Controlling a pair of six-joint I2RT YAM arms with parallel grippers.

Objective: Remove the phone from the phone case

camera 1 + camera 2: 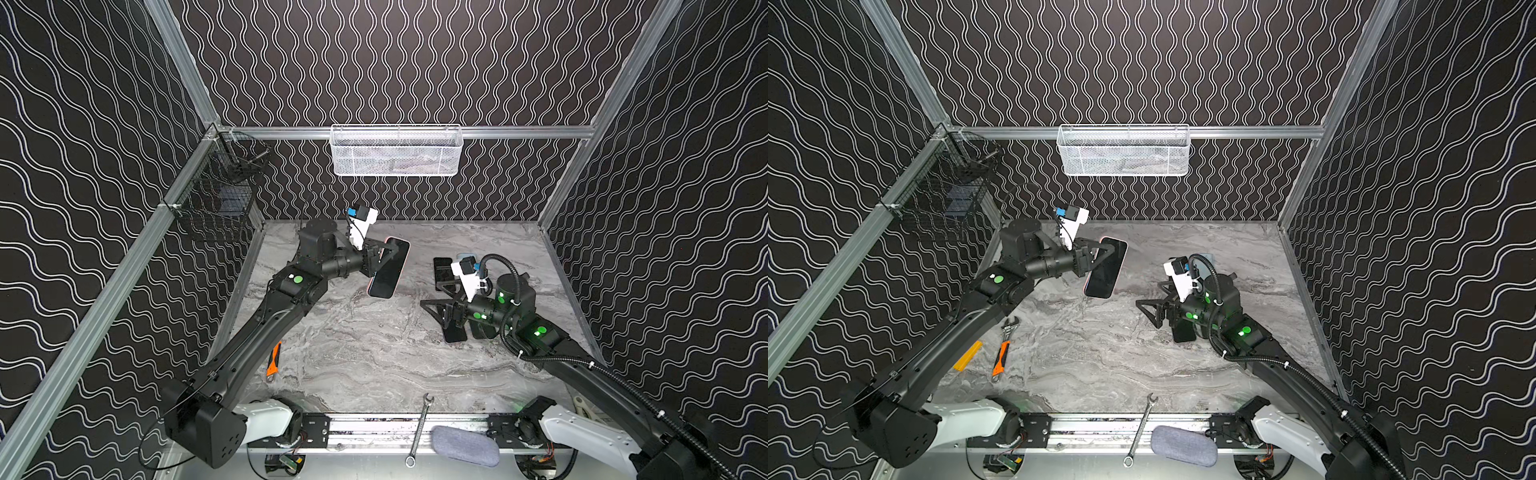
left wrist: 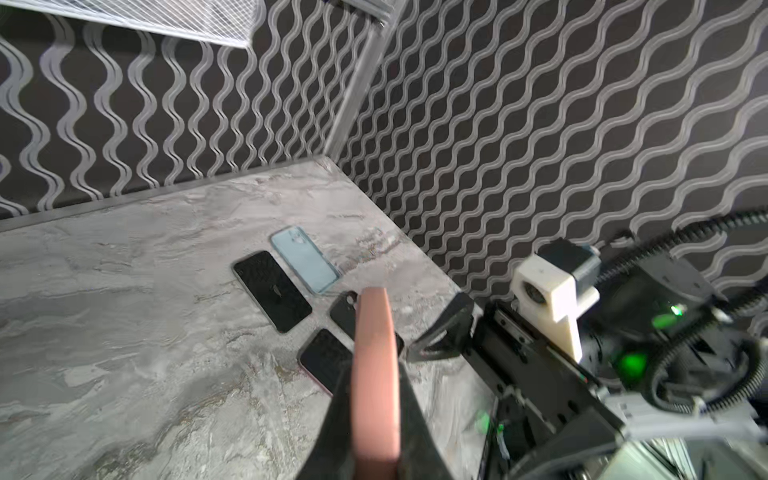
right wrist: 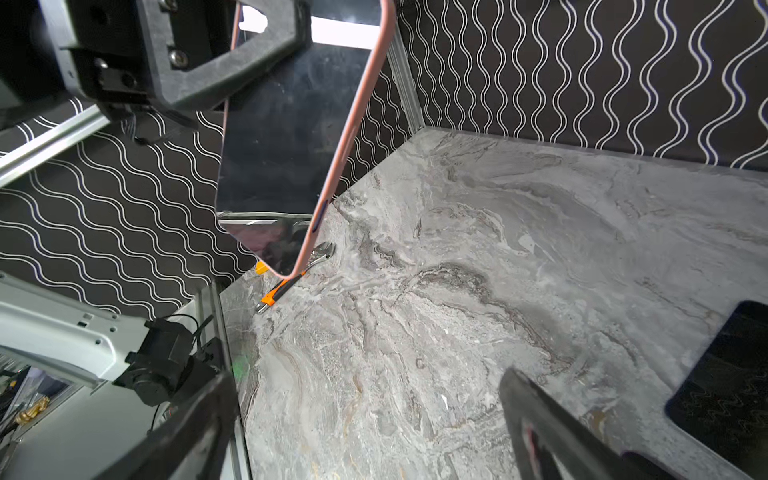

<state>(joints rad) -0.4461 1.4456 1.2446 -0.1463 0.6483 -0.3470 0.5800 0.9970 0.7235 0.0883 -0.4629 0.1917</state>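
The phone (image 1: 390, 272) in its pink case (image 2: 374, 365) sits clamped between the left fingers (image 3: 232, 62).

Arms: my left arm (image 1: 249, 332) and right arm (image 1: 615, 399), matte black shells
Base links (image 1: 266, 417): white, smooth
Status lights (image 1: 297, 279): green dots on joints
Conduit (image 1: 503, 328): black ribbed hose along my right arm
Camera mounts (image 2: 548, 291): white blocks, blue plug
Finger plates (image 3: 232, 54): dark grey, angular, screwed
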